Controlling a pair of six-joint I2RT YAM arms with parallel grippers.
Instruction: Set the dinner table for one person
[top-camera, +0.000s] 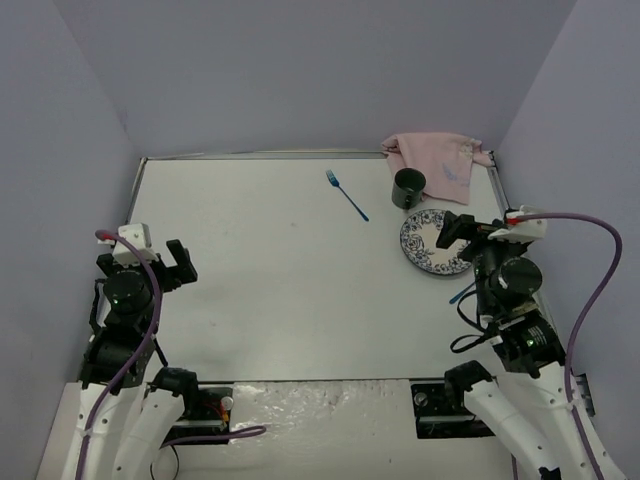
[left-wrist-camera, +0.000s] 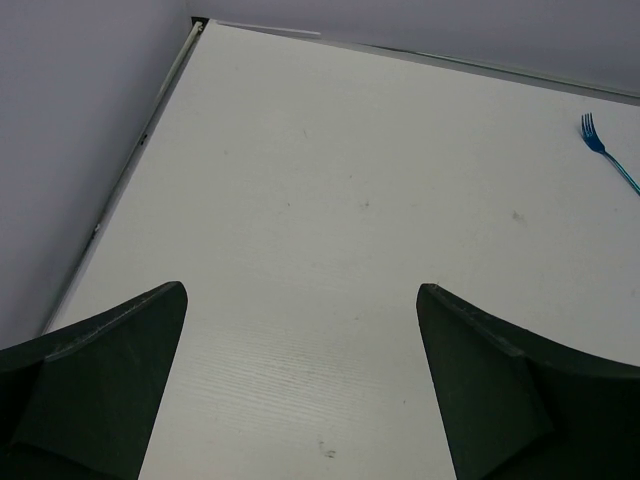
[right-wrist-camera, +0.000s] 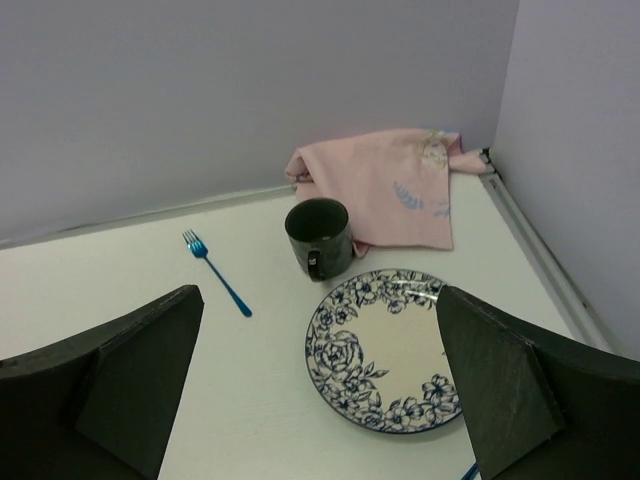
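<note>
The white dinner table (top-camera: 290, 280) holds a blue fork (top-camera: 347, 195) at the back centre, a dark green mug (top-camera: 408, 188) and a blue floral plate (top-camera: 430, 245) at the right. A pink embroidered cloth (top-camera: 440, 158) lies crumpled in the far right corner. My right gripper (top-camera: 462, 232) is open and empty, above the plate's near right edge; its wrist view shows the plate (right-wrist-camera: 385, 348), mug (right-wrist-camera: 319, 238), fork (right-wrist-camera: 216, 272) and cloth (right-wrist-camera: 390, 185) ahead. My left gripper (top-camera: 165, 257) is open and empty over bare table at the left (left-wrist-camera: 302, 290).
A blue utensil (top-camera: 462, 292) lies partly hidden under the right arm, near the plate. Lilac walls close in the table on three sides. A thin metal edge strip (left-wrist-camera: 120, 180) runs along the left side. The fork's tines show at the far right of the left wrist view (left-wrist-camera: 608, 152).
</note>
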